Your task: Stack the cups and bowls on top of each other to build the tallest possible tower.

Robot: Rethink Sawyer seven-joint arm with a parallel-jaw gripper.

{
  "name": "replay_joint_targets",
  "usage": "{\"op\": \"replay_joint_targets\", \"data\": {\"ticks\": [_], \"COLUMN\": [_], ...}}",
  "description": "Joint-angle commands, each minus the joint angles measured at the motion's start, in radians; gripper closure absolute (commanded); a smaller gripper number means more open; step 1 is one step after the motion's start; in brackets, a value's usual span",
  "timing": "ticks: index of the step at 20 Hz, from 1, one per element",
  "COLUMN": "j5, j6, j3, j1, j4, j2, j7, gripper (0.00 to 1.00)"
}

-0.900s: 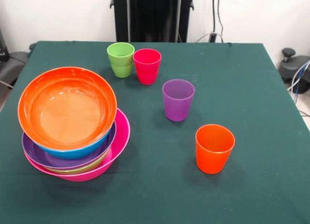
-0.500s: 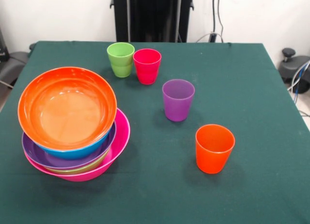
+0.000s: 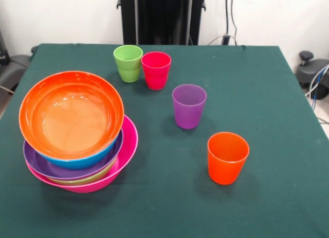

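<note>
The tower stands at the left of the green table: the orange bowl (image 3: pixel 72 112) sits on top, tilted, over the blue bowl (image 3: pixel 82 161), the purple bowl (image 3: pixel 38 163), a sliver of green bowl (image 3: pixel 82 179) and the big pink bowl (image 3: pixel 126 145) at the base. The cups stand upright and apart on the cloth: a green cup (image 3: pixel 128 63) and a red cup (image 3: pixel 156 69) side by side at the back, a purple cup (image 3: pixel 188 105) in the middle, an orange cup (image 3: pixel 227 157) nearer the front right. No gripper shows in this view.
The green tablecloth (image 3: pixel 267 94) covers the whole table. A black pedestal (image 3: pixel 162 17) stands behind the far edge. Cables and a dark fixture (image 3: pixel 313 76) lie off the table's right side, and a dark object (image 3: pixel 13 68) off the left.
</note>
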Motion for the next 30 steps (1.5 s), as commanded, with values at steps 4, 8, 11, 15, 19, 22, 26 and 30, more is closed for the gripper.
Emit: {"op": "replay_joint_targets", "data": {"ticks": [4,8,11,15,19,22,26,30], "j5": [-0.088,-0.085,-0.082,-0.086,-0.098,-0.104,-0.103,-0.101], "j6": [-0.081,-0.082,-0.070,-0.058,-0.042,-0.068,-0.100,-0.129], "j3": [-0.062,-0.083,-0.092,-0.105,-0.137,-0.174,-0.229,-0.282], "j1": [0.151,0.175,0.185,0.220,0.293,0.360,0.445,0.517], "j4": [0.165,0.158,0.147,0.132,0.113,0.102,0.070,0.041], "j2": [0.038,0.038,0.042,0.049,0.066,0.102,0.159,0.218], "j7": [0.054,0.058,0.044,0.057,0.135,0.212,0.300,0.363], "gripper": [0.00,0.00,0.00,0.00,0.00,0.00,0.00,0.00]}}
